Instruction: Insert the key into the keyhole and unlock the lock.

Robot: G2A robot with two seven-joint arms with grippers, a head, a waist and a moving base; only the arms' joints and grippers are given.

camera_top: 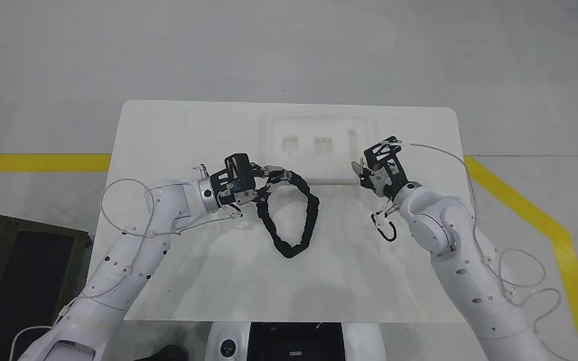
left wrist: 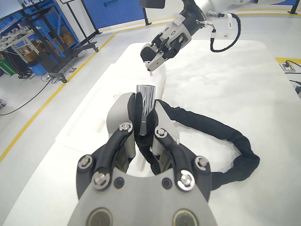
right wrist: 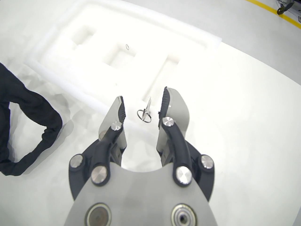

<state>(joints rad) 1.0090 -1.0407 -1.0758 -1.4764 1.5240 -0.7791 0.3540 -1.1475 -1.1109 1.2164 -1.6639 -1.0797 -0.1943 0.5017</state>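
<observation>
Found lock cylinder [left wrist: 145,95] base hidden within left gripper [left wrist: 144,101]. Noted black chain [right wrist: 30,104] cut off at picture edge, beside right gripper [right wrist: 143,97]. Could not read key [right wrist: 147,109] teeth: too small.

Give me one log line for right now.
left gripper: shut on lock cylinder | right gripper: open around key at foam tray | key not yet inserted

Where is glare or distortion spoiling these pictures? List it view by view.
Right wrist view: glare washes out the foam tray, its pockets faint; the key stands out against it. Left wrist view: bright streaks on the lock's chrome cylinder; the table looks bowed by the lens. Top view: even light, faint shadow under the chain.
</observation>
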